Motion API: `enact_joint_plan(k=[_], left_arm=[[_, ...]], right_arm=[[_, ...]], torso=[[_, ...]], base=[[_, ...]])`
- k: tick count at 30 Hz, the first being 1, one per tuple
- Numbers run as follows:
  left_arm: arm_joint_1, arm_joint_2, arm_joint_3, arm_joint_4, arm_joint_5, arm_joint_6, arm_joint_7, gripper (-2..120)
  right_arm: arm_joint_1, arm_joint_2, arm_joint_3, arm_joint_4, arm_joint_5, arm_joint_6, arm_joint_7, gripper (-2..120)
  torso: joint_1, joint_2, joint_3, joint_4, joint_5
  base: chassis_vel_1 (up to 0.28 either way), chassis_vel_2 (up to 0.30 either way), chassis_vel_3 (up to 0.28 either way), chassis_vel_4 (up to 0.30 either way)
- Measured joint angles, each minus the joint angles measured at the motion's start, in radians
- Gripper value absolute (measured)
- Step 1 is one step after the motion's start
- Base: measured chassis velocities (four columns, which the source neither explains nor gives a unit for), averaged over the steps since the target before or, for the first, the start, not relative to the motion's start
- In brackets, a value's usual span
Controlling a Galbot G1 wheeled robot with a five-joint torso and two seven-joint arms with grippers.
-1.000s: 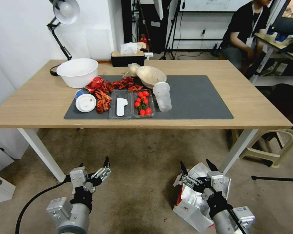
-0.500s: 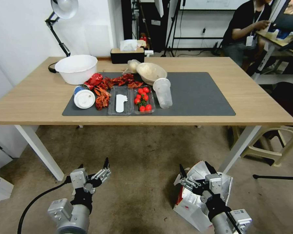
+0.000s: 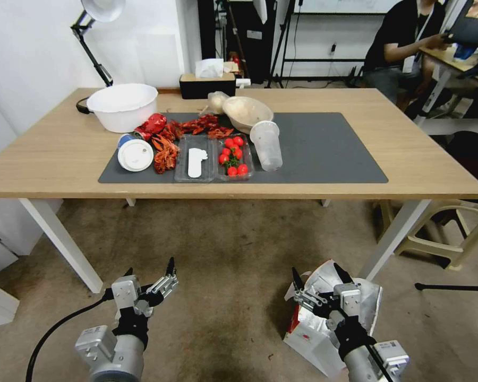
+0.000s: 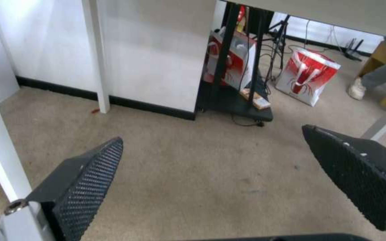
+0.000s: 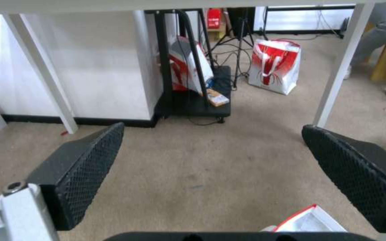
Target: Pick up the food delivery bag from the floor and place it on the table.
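The food delivery bag (image 3: 309, 340), white with a red side and silver foil inside, sits open on the floor (image 3: 228, 249) just in front of the table's right front leg. My right gripper (image 3: 315, 270) hovers open directly above the bag's mouth and holds nothing. In the right wrist view its wide-apart fingers (image 5: 213, 126) frame bare carpet, with a corner of the bag (image 5: 311, 221) below them. My left gripper (image 3: 150, 269) is open too, low over bare carpet to the left (image 4: 211, 134). The light-wood table (image 3: 63, 154) with its dark mat stands ahead.
On the mat are a white bowl (image 3: 123, 106), crayfish shells (image 3: 167, 151), a tomato tray (image 3: 233, 159), a clear cup (image 3: 266, 146) and a lidded cup (image 3: 135, 155). The right half of the mat (image 3: 334, 148) is bare. Another red-and-white bag (image 5: 275, 65) stands beyond the table. A plastic stool (image 3: 441, 233) is at the right.
The head view has shifted slightly, so the table sits a little higher in the picture. Both grippers hold the same open pose and the bag lies as before.
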State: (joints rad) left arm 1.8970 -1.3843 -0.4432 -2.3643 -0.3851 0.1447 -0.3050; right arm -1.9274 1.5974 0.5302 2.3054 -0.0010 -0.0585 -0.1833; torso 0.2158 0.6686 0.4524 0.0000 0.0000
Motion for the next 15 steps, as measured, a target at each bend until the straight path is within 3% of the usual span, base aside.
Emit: enact_joint_plan(k=[15], left_arm=[[-0.001,-0.004,0.004,0.012,0.007,-0.008,-0.002,100]], right_arm=[[0.002,-0.001,0.001,0.002,-0.002,-0.002,0.002,100]], torso=[[-0.026,-0.065,-0.039,0.0,0.0]], base=[[0.0,0.0,0.0,0.0]])
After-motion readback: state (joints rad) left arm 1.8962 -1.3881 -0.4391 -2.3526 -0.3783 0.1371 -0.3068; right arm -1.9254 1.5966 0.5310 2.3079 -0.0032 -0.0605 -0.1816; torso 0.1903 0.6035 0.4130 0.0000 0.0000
